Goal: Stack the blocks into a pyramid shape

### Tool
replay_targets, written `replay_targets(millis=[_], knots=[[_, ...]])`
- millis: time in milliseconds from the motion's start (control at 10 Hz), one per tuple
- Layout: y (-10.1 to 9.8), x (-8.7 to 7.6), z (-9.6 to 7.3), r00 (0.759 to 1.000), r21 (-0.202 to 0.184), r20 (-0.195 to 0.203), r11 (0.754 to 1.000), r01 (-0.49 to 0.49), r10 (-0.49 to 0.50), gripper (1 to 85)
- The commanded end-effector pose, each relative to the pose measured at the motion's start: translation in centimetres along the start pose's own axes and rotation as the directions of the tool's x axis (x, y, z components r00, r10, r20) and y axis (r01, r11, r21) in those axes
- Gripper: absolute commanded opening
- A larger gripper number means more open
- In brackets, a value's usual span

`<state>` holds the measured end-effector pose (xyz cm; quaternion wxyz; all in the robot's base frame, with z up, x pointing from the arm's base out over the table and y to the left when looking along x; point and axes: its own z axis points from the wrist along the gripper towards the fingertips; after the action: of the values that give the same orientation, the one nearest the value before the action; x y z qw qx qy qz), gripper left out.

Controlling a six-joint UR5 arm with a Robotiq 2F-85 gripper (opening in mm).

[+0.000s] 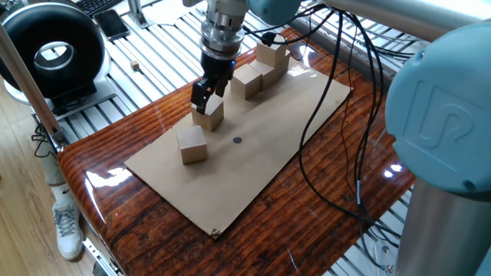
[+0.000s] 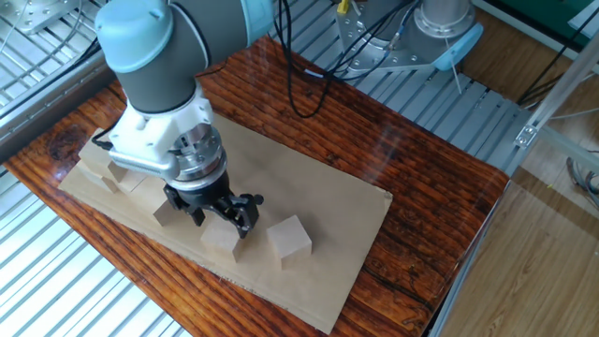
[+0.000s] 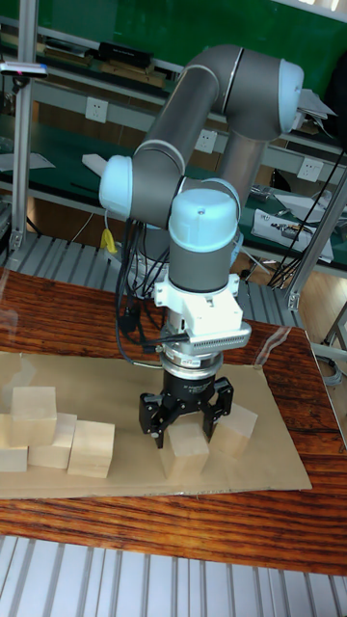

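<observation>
- The gripper [image 3: 186,421] is seen lowered over one loose block [image 3: 185,451], its fingers spread to either side of the cube; no pinch is made yet, and a gap is visible between each finger and the wood in the tall fixed view.
- The same gripper [image 1: 205,98] is shown in one fixed view directly above that block [image 1: 209,115], and in the other fixed view [image 2: 223,213] it hides most of the cube.
- A second loose block [image 1: 192,145] is left just beside the first on the cardboard sheet [image 1: 253,161], apart from it and untouched.
- A cluster of blocks [image 1: 259,67] is gathered at the far end of the sheet; at least one cube is seen resting on top of others there, so a base and the start of a second layer are judged to be in place.
- The exact count in that cluster cannot be told, since the arm covers part of it.
- The pyramid is judged partly built: the two loose cubes remain to be carried over and stacked, and the block beneath the open fingers is probably the next one to be grasped.
</observation>
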<state>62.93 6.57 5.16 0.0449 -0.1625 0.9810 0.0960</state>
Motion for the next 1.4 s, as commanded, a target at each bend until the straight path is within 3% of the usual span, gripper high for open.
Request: replay_targets(millis=[0,300,500,600,800,1000,1100,1300], knots=[[-0.1,-0.4,0.4,1.000,-0.026,0.012,1.000,0.009,-0.009,73.7],[-0.7,-1.1,1.0,1.000,-0.021,0.027,1.000,0.014,-0.013,67.3],[-1.4,-1.1,0.8,1.000,0.007,0.023,1.000,-0.003,0.003,52.7],[-1.7,-1.0,0.4,0.999,0.022,0.023,1.000,-0.022,0.022,41.0],[-3.3,-0.2,-2.0,0.999,0.082,-0.004,0.995,-0.053,0.053,11.3],[-4.7,-0.3,-5.2,0.998,0.070,-0.016,0.995,-0.066,0.067,6.0],[-6.7,-0.3,-7.2,0.997,0.068,-0.017,0.995,-0.078,0.079,2.7],[-8.7,-0.2,-9.8,0.994,0.026,-0.002,0.994,-0.109,0.109,1.0]])
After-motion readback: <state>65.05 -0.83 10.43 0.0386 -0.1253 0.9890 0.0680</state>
